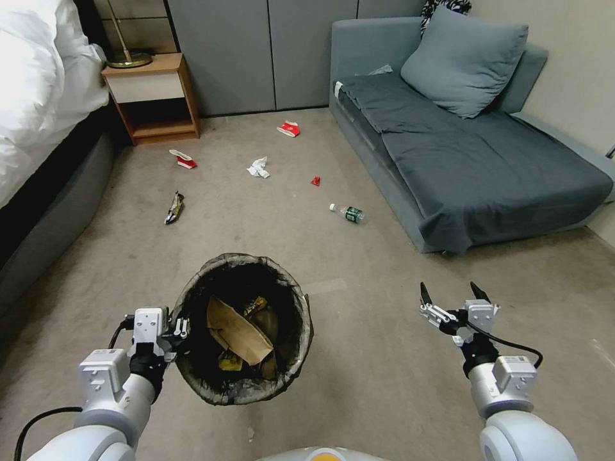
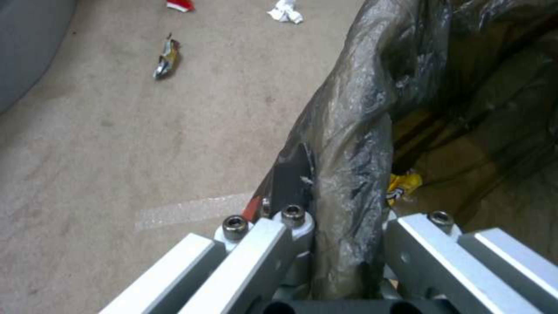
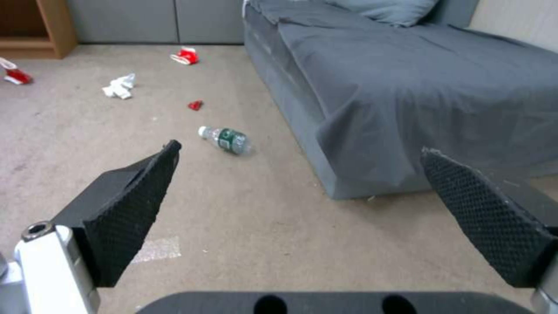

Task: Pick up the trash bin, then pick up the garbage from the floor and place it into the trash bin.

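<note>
Gripping trash bin (image 1: 243,330) rim w/ left hand (image 1: 178,331); right hand (image 1: 453,299) spread wide, empty.

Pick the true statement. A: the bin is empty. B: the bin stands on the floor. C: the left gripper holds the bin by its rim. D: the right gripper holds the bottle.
C: the left gripper is clamped on the rim of the bin, held above the floor.

Bare carpet (image 1: 359,269) lies open toward the bottle (image 1: 349,213); the sofa (image 1: 461,173) walls its right.
</note>
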Robot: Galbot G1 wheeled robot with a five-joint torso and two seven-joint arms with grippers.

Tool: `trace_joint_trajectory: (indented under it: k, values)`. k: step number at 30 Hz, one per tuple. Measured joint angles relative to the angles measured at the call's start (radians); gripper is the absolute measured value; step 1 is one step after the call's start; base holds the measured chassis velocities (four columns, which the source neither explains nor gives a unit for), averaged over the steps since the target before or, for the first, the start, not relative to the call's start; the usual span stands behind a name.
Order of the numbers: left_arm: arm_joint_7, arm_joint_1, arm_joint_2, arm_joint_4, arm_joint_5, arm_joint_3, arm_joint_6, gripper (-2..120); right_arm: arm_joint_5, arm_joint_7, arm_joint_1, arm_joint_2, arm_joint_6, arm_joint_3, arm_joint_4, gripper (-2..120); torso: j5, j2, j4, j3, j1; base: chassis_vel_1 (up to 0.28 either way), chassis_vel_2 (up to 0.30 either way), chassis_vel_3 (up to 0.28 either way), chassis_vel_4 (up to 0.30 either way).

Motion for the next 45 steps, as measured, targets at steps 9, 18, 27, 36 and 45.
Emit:
trace_joint_trajectory:
  k: [9,18,27,36,45]
  values:
    - [0.0,0.012,-0.007,0.0,0.014,0.001,0.0,1,-0.008,0.0,0.005,0.004,0.002,0.0,-0.013,100,0.0,0.0,0.0002,0.0,0.0,-0.047,0.039,0.047,-0.045]
    - [-0.001,0.017,-0.007,0.0,0.012,-0.012,0.0,1,-0.009,-0.001,0.02,0.001,-0.002,-0.02,-0.028,100,0.0,0.0,0.0004,0.0,0.0,-0.146,0.154,0.151,-0.137]
    - [-0.001,0.006,-0.007,0.0,0.012,-0.004,0.001,1,-0.009,-0.002,0.01,0.002,-0.002,-0.014,-0.027,100,0.0002,0.0,0.0004,0.0,0.0,-0.139,0.129,0.131,-0.125]
    - [-0.001,0.005,-0.007,0.0,0.009,-0.007,0.002,1,-0.01,-0.002,0.016,0.001,-0.002,-0.022,-0.027,100,-0.0003,0.0,0.0003,0.0,0.0,-0.138,0.133,0.139,-0.148]
    - [0.0,0.002,-0.01,0.0,0.009,-0.003,0.002,1,-0.011,-0.003,0.015,-0.001,-0.003,-0.026,-0.028,100,-0.0001,0.0,0.0003,0.0,0.0,-0.149,0.159,0.163,-0.158]
